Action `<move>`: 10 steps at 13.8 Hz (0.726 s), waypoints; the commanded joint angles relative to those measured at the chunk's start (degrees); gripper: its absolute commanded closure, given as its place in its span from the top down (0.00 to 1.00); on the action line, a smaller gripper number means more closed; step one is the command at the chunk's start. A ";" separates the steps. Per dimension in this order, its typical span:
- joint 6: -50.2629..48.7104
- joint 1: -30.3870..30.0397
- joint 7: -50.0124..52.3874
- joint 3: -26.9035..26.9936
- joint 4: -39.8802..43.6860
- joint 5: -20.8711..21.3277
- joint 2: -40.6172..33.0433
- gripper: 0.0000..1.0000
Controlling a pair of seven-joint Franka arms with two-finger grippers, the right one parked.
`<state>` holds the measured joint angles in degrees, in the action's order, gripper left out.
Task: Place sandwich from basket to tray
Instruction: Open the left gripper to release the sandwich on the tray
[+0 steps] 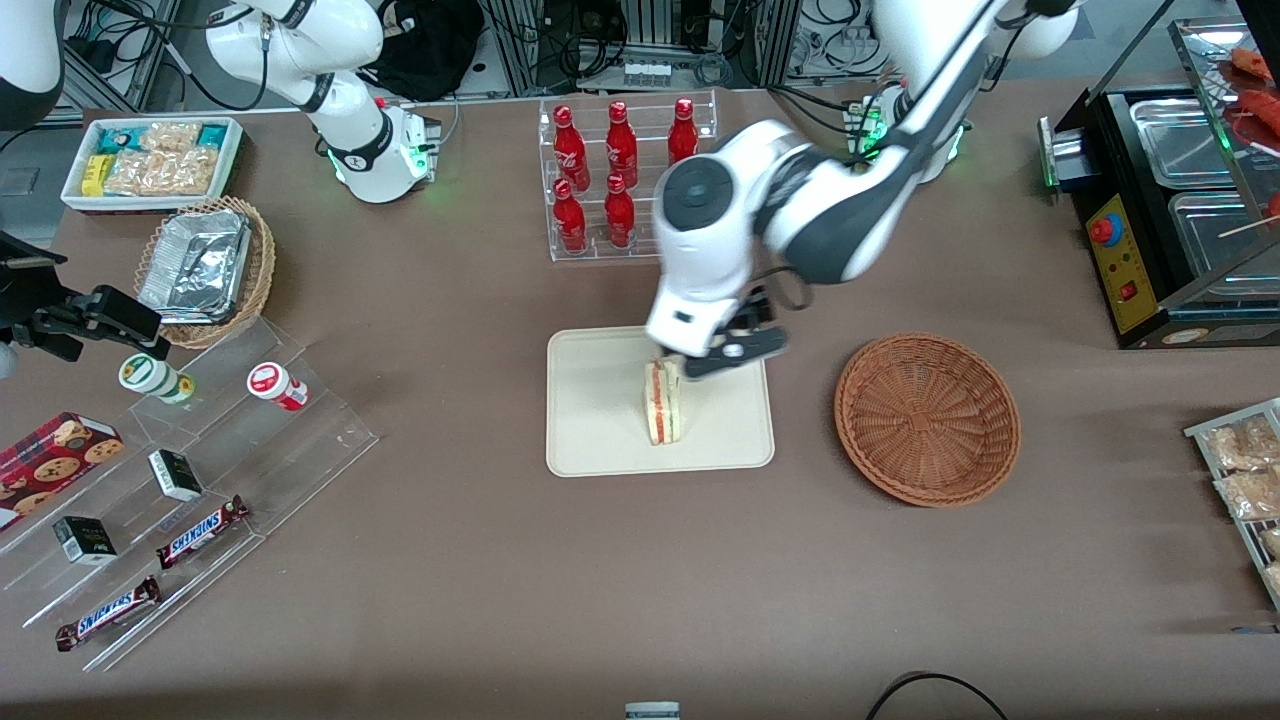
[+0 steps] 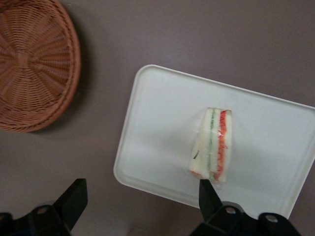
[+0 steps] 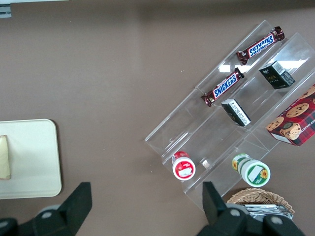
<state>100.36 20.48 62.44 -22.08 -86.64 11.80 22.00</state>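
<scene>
The sandwich (image 1: 662, 405) (image 2: 214, 145) (image 3: 4, 157) stands on its edge on the cream tray (image 1: 600, 440) (image 2: 162, 123) (image 3: 29, 162), its red and green layers showing. My left gripper (image 1: 700, 362) (image 2: 140, 189) hovers open high above the tray's edge farther from the front camera, with nothing between its fingers. One fingertip (image 2: 204, 189) looks close to the sandwich's end in my wrist view, but is well above it. The reddish-brown basket (image 1: 927, 418) (image 2: 29, 64) sits beside the tray, toward the working arm's end, and holds nothing.
A clear rack of red bottles (image 1: 620, 170) stands farther from the front camera than the tray. A stepped clear display (image 1: 180, 480) with snack bars and a tan basket of foil containers (image 1: 205, 270) lie toward the parked arm's end. A black warmer (image 1: 1170, 210) sits toward the working arm's end.
</scene>
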 commanded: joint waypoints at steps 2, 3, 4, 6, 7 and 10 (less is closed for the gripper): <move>-11.99 -9.64 -14.93 -0.07 -1.60 -5.21 -9.51 1.00; -14.64 -12.02 -19.77 -0.07 -1.51 -6.51 -10.74 1.00; -16.75 -15.00 -24.69 0.02 -1.60 -8.27 -12.58 1.00; -22.11 -21.07 -34.62 0.02 -1.51 -10.21 -15.05 1.00; -24.31 -22.66 -38.67 0.11 -1.60 -10.31 -16.28 1.00; -28.36 -29.16 -47.56 0.11 -2.04 -10.31 -20.68 1.00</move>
<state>73.80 -5.54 19.62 -21.47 -86.74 2.65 5.40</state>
